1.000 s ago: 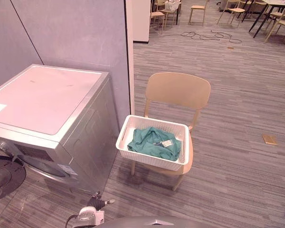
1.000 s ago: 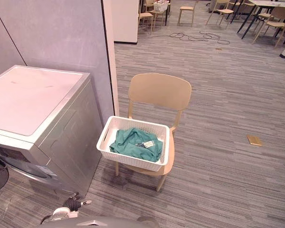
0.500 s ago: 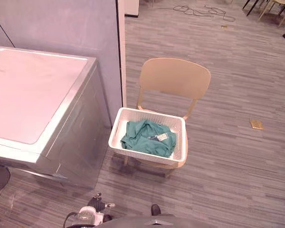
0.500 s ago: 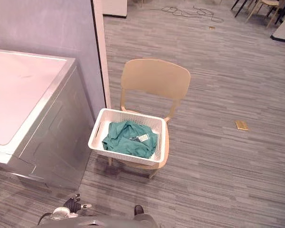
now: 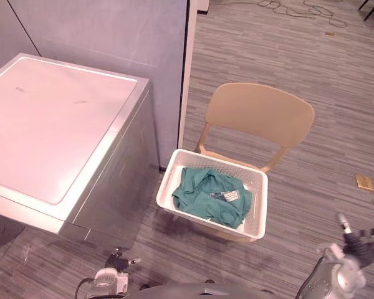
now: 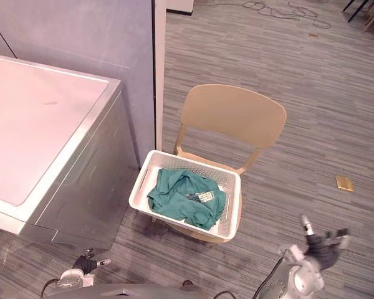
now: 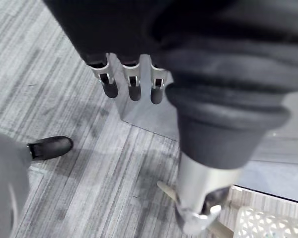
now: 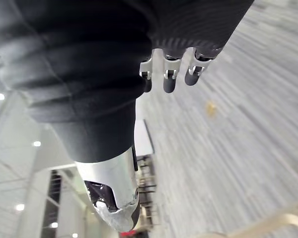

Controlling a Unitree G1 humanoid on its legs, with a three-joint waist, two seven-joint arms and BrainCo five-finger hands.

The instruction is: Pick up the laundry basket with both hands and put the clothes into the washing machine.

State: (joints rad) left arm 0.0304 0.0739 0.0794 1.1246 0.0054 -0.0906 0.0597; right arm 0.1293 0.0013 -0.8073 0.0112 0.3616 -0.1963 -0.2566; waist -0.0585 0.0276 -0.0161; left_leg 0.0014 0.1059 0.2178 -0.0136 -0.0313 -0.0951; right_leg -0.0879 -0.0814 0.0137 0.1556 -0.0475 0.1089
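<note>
White plastic laundry basket (image 5: 260,208), holding crumpled green clothes (image 5: 209,198), sits on the seat of a beige chair (image 5: 262,115) just beside the silver washing machine (image 5: 56,124), while the robot's left hand (image 5: 117,261) hangs low and right hand (image 6: 321,244) is raised, well apart from it, fingers loosely extended and empty.

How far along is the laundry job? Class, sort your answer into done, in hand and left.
Done: nothing. The laundry basket sits on the chair beside the washing machine, with the green clothes inside it.
In hand: nothing. The left robot hand and right robot hand are open and apart from the basket, the left low, the right raised.
Left: grip the basket with both hands, lift it, and put the clothes into the machine.
</note>
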